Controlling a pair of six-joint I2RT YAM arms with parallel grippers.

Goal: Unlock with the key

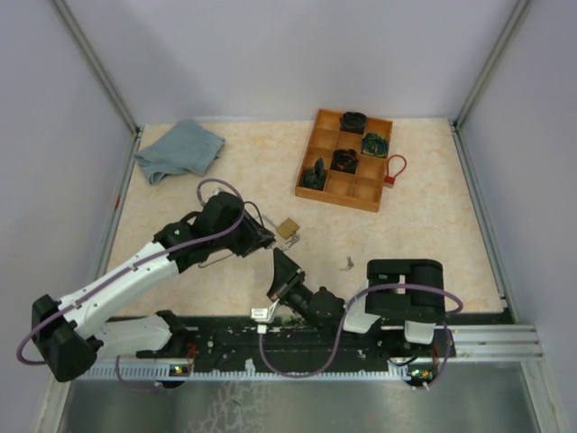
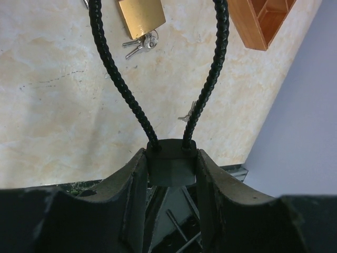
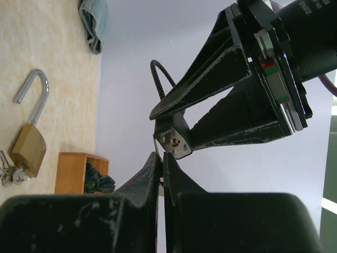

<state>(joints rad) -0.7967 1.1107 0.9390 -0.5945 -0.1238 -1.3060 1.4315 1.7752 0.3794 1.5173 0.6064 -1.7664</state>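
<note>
The fingers [image 2: 129,192] of the left gripper [image 2: 171,158] were clamped on the body of the cable lock [image 2: 171,171], its black braided loop running out ahead of them. Just beside their tips, the right gripper [image 3: 162,166] had its fingers [image 3: 150,182] pressed almost together on a thin silvery key [image 3: 155,141], whose end met the lock's keyhole face. Beyond both, an open brass padlock [image 3: 29,150] lay on the table [image 2: 52,105].

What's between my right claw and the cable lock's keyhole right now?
Nothing foreign. In the right wrist view the shut right claw sits just below the lock body; only a thin metal sliver, apparently the key, spans the small gap.
</note>
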